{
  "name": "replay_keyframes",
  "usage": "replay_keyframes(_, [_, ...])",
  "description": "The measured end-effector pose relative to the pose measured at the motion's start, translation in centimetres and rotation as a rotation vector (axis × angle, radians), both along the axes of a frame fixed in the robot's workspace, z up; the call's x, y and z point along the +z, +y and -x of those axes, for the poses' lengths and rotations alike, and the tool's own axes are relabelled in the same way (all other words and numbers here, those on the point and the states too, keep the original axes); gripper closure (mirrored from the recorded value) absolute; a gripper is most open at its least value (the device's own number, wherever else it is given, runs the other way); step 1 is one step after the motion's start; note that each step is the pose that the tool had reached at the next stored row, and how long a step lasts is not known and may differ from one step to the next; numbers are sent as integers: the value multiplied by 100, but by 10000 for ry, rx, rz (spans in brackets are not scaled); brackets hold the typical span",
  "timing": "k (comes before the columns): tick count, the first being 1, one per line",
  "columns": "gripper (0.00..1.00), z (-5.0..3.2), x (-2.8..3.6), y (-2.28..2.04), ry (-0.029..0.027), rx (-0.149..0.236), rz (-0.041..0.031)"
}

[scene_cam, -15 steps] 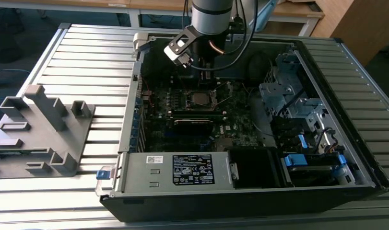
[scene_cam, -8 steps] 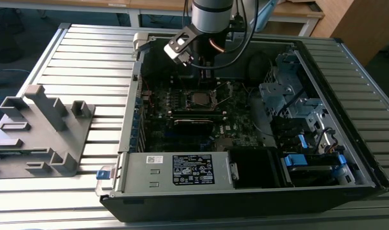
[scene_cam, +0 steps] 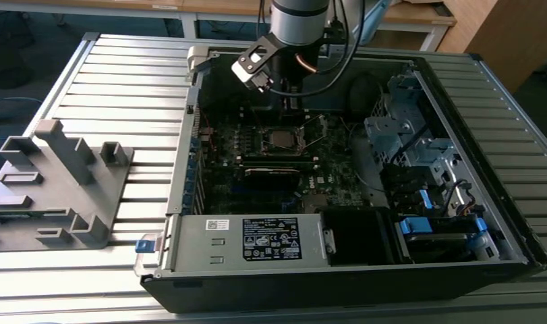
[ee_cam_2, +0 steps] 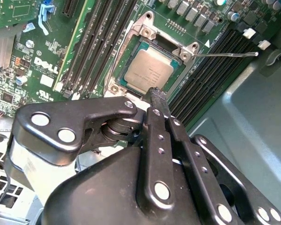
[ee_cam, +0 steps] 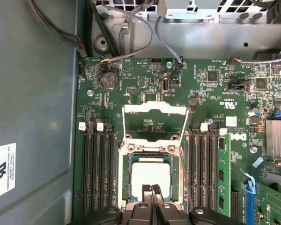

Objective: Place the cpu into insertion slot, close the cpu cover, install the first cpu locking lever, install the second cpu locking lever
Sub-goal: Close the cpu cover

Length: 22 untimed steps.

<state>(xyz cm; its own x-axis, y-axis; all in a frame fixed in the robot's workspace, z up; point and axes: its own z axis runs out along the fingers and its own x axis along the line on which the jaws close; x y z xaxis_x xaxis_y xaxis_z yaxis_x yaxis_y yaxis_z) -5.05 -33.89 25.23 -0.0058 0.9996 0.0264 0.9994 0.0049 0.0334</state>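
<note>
The cpu (ee_cam: 151, 174) lies flat in the insertion slot (ee_cam: 123, 180), its dull metal top (ee_cam_2: 152, 70) facing up. The cpu cover (ee_cam: 154, 108) is swung open and lies back on the board beyond the socket, showing as a thin silvery frame. One thin wire locking lever (ee_cam_2: 225, 55) sticks out sideways from the socket corner, unlatched. My gripper (ee_cam: 153, 189) is shut with nothing between its fingers. Its tips (ee_cam_2: 158, 93) hover just over the near edge of the cpu. In the exterior view the gripper (scene_cam: 289, 101) hangs above the socket (scene_cam: 280, 138) inside the open case.
Black memory slots (ee_cam: 96, 173) flank the socket on both sides. A grey power supply box with a white label (scene_cam: 255, 239) fills the case's near side; drive bays with blue tabs (scene_cam: 435, 226) sit at the exterior view's right. A grey fixture (scene_cam: 57, 189) stands on the slatted table.
</note>
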Motion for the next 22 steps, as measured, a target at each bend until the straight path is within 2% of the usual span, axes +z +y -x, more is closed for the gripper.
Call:
replay_keyframes(3, [90,-29,-1,0,-1,0,-2])
replay_keyframes(10, [90,-31,16,0,0,1,32])
replay_keyframes(22, [90,-33,38,0,-1,-1,32])
